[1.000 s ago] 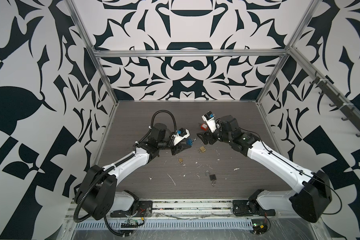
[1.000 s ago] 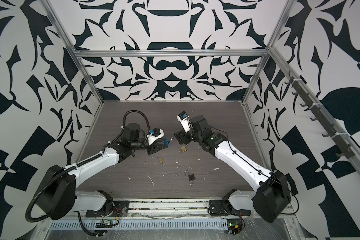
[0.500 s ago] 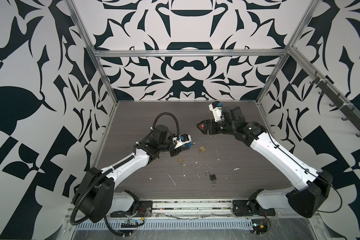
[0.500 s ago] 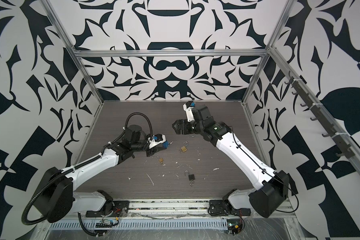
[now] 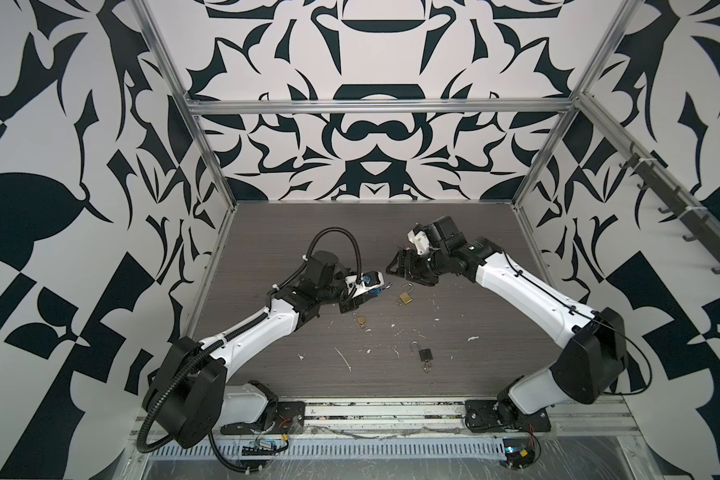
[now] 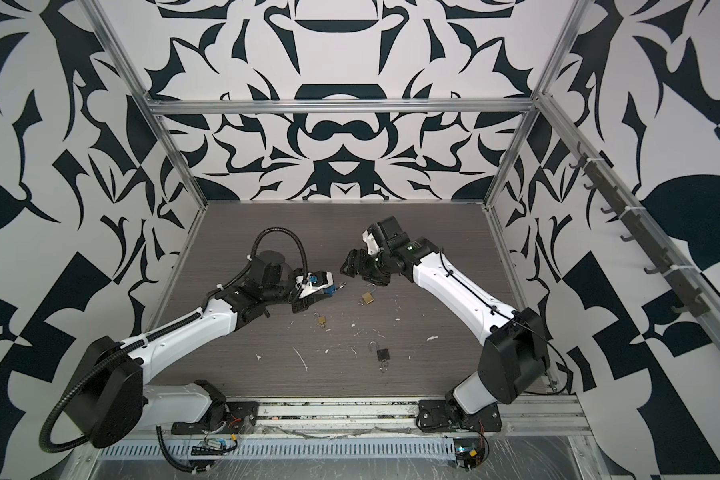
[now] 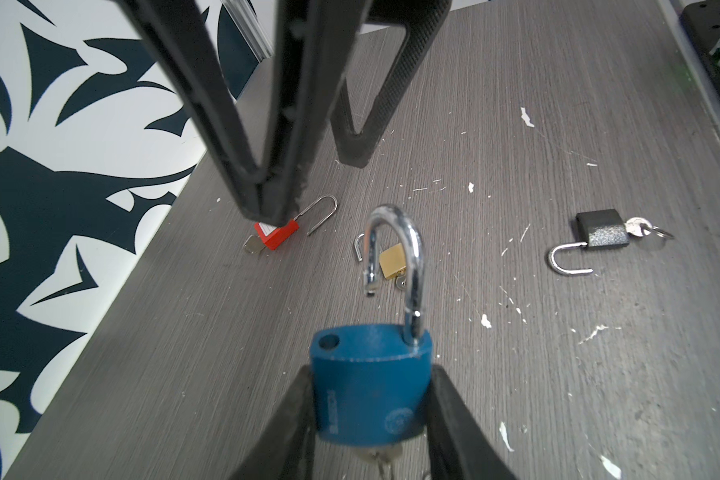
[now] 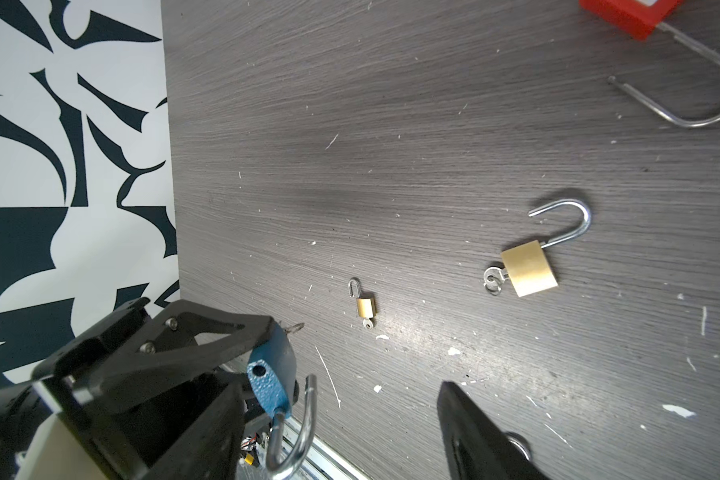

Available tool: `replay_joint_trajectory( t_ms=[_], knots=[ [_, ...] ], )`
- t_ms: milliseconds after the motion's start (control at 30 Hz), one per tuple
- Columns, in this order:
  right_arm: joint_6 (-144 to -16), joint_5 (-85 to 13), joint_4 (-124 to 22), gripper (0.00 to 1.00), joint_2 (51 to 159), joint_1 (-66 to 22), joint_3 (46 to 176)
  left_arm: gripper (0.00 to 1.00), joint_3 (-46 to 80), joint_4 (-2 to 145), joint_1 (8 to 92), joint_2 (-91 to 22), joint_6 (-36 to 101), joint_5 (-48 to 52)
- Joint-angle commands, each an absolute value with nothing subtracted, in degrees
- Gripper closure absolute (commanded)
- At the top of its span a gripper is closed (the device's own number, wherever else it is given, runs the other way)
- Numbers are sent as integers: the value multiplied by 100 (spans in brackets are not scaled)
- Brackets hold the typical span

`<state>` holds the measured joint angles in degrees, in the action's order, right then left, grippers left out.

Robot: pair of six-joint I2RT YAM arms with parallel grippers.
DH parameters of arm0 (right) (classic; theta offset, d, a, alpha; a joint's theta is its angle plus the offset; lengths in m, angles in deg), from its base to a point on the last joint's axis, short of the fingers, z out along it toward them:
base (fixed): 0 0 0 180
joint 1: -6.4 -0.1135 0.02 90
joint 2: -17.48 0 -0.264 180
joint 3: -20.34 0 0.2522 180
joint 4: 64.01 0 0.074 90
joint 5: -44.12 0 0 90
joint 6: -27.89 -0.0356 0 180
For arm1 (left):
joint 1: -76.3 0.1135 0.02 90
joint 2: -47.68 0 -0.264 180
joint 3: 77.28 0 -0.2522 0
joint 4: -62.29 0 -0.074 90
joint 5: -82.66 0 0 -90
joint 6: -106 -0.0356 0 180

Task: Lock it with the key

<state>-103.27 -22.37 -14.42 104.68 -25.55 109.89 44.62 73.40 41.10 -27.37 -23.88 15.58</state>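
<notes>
Blue padlock point(image 7: 368, 390), with its silver loop point(image 7: 408, 257) swung open and a key point(image 8: 294, 328) stuck in its bottom, sits squeezed tight in the left gripper point(image 7: 371, 374) over the grey table point(image 7: 516, 124), while the right gripper point(image 7: 314, 174) hangs close by with its black fingers apart.

In the left wrist view, the key below the blue padlock point(image 7: 368, 390) is blurred and only partly shown. A blurred finger point(image 7: 298, 137) of the right gripper point(image 7: 310, 183) covers part of the red padlock point(image 7: 276, 235). In the right wrist view, that padlock's body runs off the edge, and a finger point(image 8: 474, 436) half hides an unidentifiable metal ring point(image 8: 518, 446). In both top views, the key of the small brass padlock point(image 5: 361, 320) is too small to resolve.
</notes>
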Motion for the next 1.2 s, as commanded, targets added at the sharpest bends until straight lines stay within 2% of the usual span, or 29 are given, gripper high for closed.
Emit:
replay_joint_trajectory(
  t_ms=[0,367,567,1000,1167],
  knots=[
    [-10566,-2013,-1569,29,10382,-2534,11107,100,4291,7307,4079,-2610,-2488,1350],
    [-10983,-1619,-2155,42,10538,-2546,10820,100,4168,7263,4060,-2800,-2308,1039],
    [-11214,-1458,-2556,54,10711,-2619,10714,100,4140,7245,4035,-2877,-2249,972],
    [-11141,-1556,-2601,57,10681,-2666,10734,100,4133,7245,4001,-2944,-2209,818],
    [-11135,-1577,-2621,64,10623,-2691,10666,100,4132,7245,3957,-2967,-2206,796]
  ],
)
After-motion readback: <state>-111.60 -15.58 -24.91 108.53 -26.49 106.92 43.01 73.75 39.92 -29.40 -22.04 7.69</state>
